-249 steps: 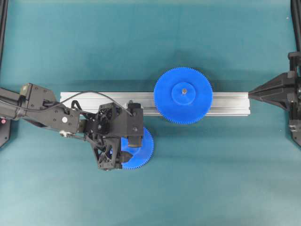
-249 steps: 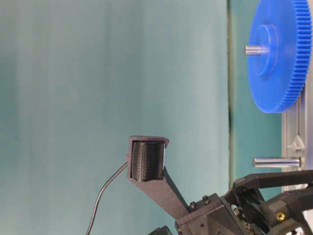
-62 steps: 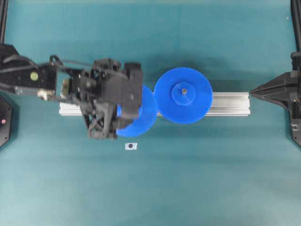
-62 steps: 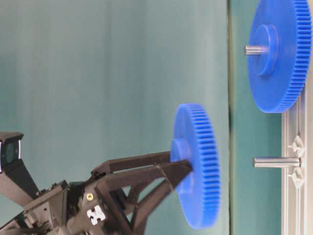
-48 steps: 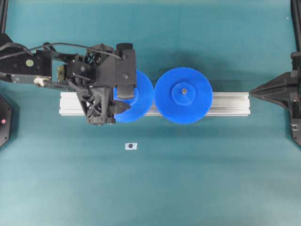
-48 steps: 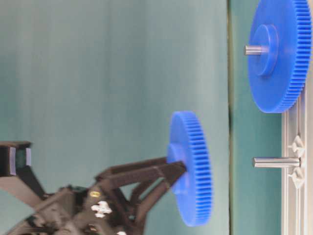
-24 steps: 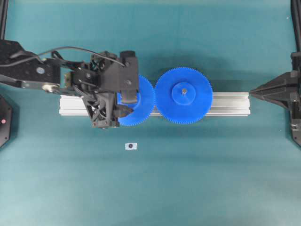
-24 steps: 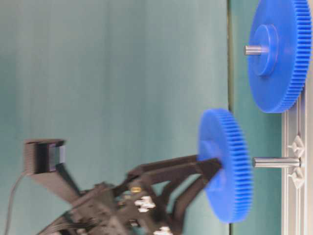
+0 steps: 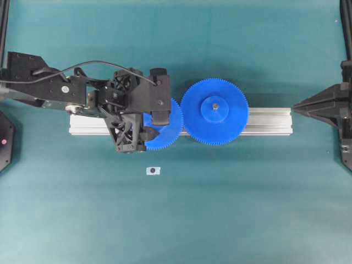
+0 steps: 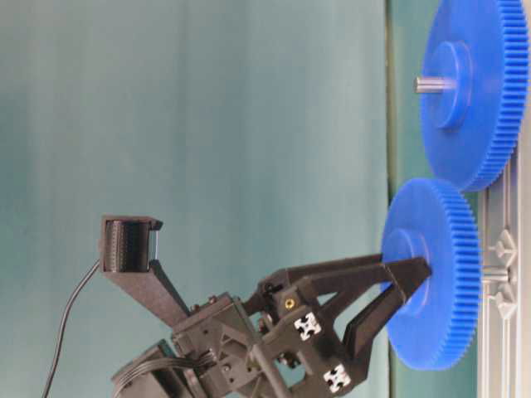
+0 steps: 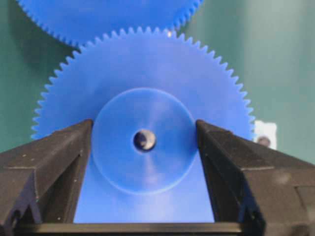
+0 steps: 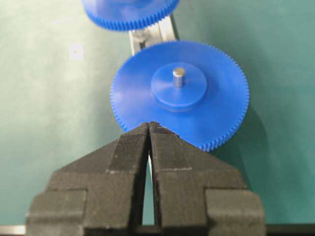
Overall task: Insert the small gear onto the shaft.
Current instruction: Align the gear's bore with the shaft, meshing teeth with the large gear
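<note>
**Now at the rail: left arm holds the small gear by its hub**

Stretched in from the left edge of the overhead view, the left arm lies along the aluminium rail (image 9: 264,121), its wrist body and camera mount hanging over the rail's left half. At table level the arm slopes toward the rail, and the left gripper (image 10: 397,292) has its two dark fingers (image 10: 336,274) spread to either side of a raised hub.

The small gear (image 9: 168,131) is a blue toothed disc with a round raised hub and a small centre hole, which shows dark in the left wrist view (image 11: 144,140). It lies flat, parallel to the rail, over the rail's left part, and its teeth stand right against those of the larger blue gear (image 9: 214,112). Of the shaft (image 10: 496,272) only a short silvery bit shows, between the small gear's underside and the rail. Whether the gear is fully seated cannot be told.

The left gripper is clamped on the hub, one finger pressed to each side, jaws held wide by it. The right gripper (image 12: 148,129) sits well apart at the right edge, its fingertips closed together and holding nothing, pointing at the larger gear. A small white tag (image 9: 153,171) lies on the green mat (image 9: 247,209) near the rail.
</note>
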